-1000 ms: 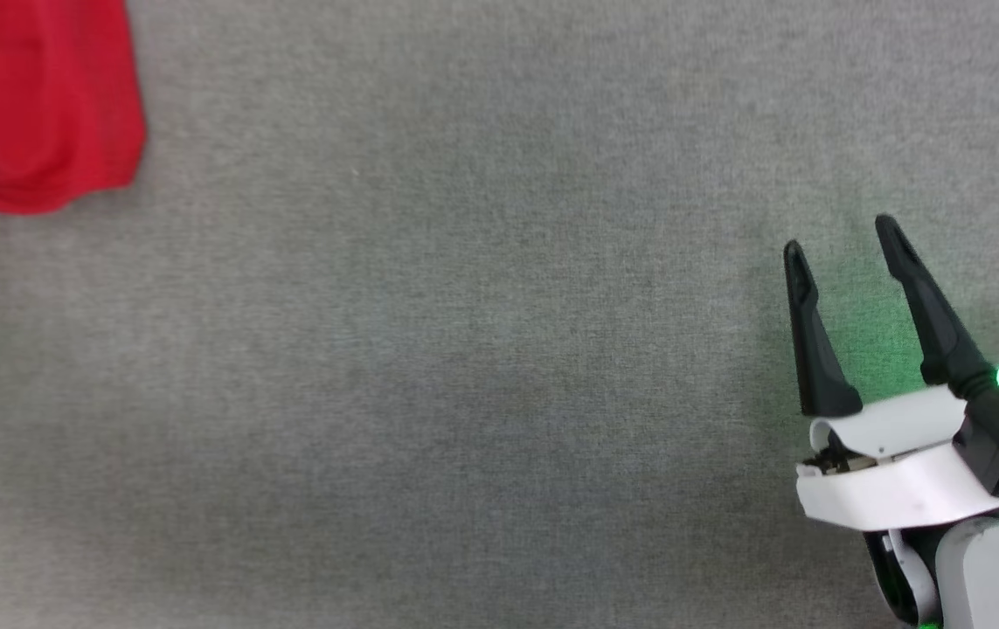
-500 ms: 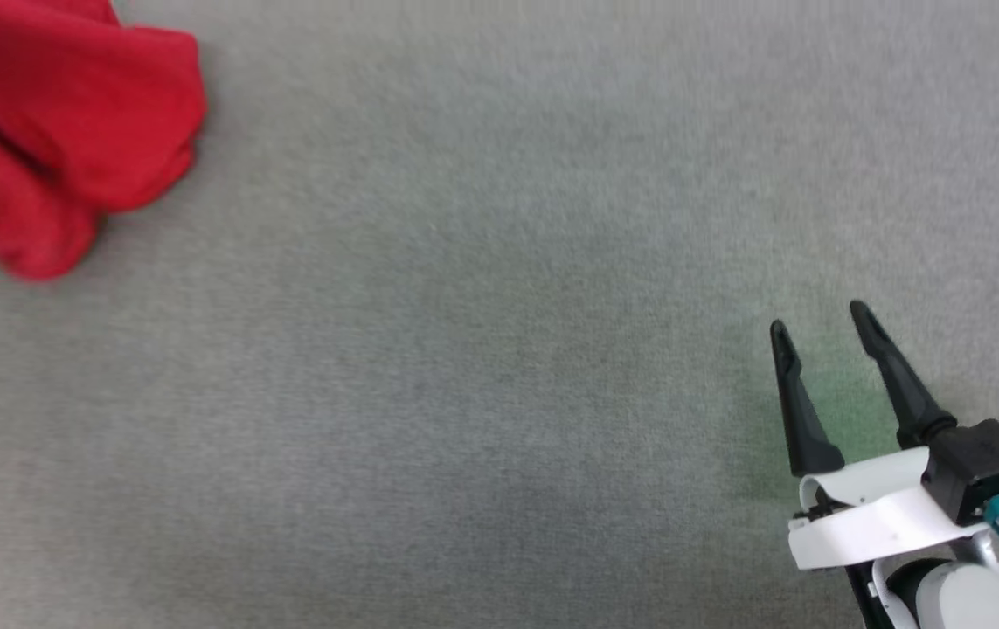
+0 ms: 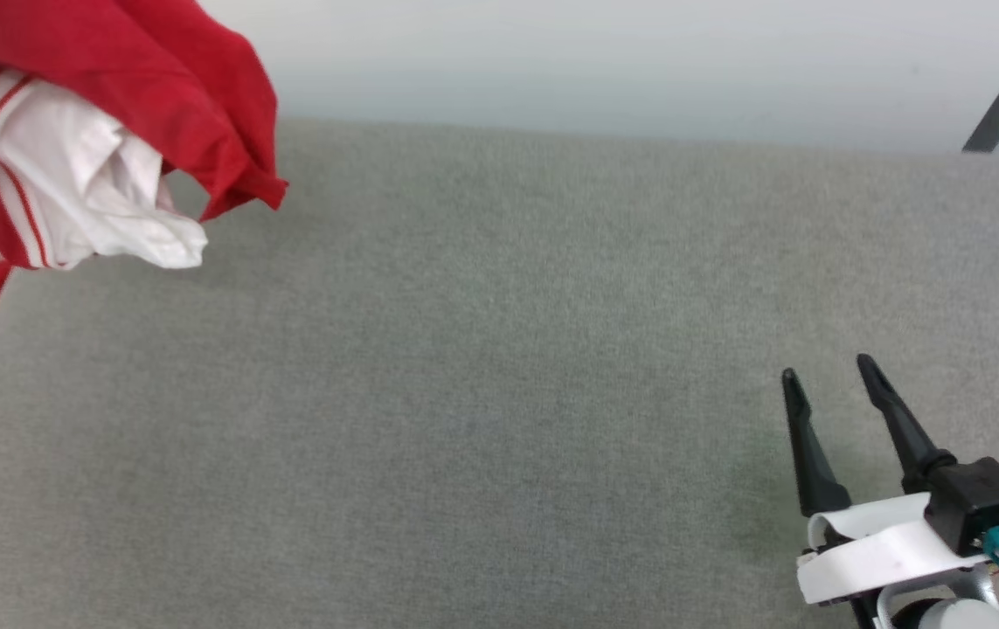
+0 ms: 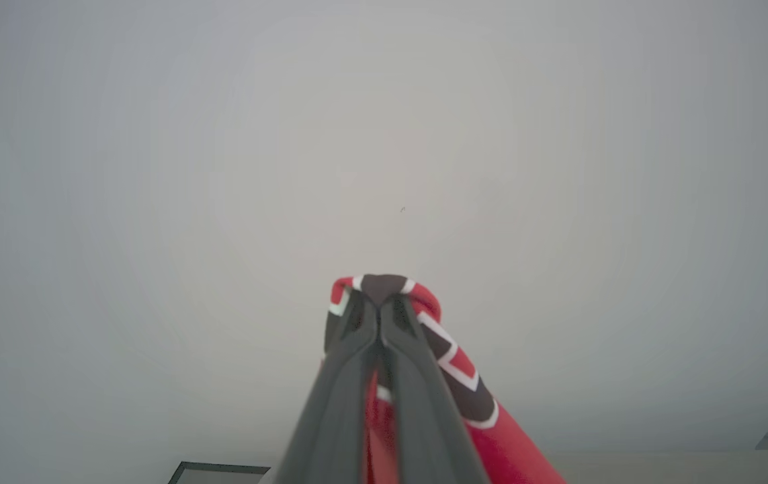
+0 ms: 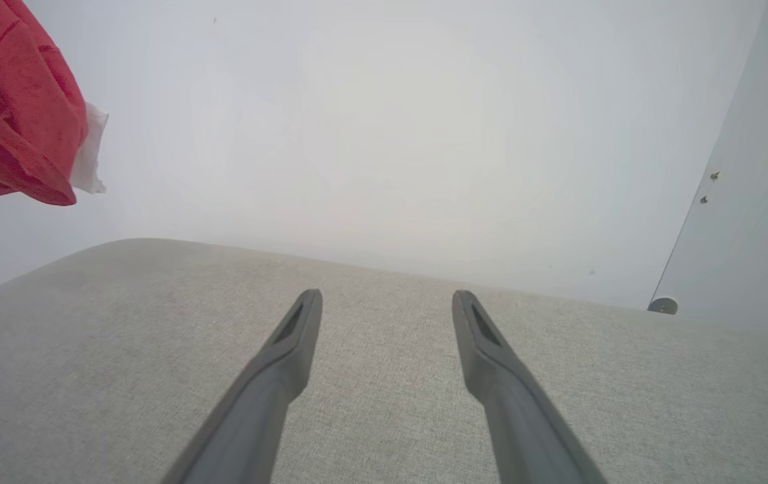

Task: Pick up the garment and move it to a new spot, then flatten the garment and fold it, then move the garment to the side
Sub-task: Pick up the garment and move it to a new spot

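Observation:
The garment point(image 3: 141, 79), a red jersey with a white striped sleeve, hangs bunched in the air over the far left corner of the grey table point(image 3: 482, 367). In the left wrist view my left gripper point(image 4: 379, 302) is shut on a fold of the garment point(image 4: 471, 376), red with black white-edged lettering, which drapes down past the fingers. The garment point(image 5: 14, 107) also hangs at the upper left of the right wrist view. My right gripper point(image 3: 827, 371) stands open and empty low over the table's near right part, its fingers point(image 5: 296, 336) spread wide.
The table's far edge meets a pale wall point(image 3: 604, 61). A dark bar point(image 3: 997, 114) leans at the upper right. A pale panel with a round foot point(image 5: 662, 306) stands beyond the table's right end.
The head camera has tilted up, bringing the table's far edge and the wall into view. The garment has risen off the table and now hangs free, its white sleeve showing. The right gripper stays open.

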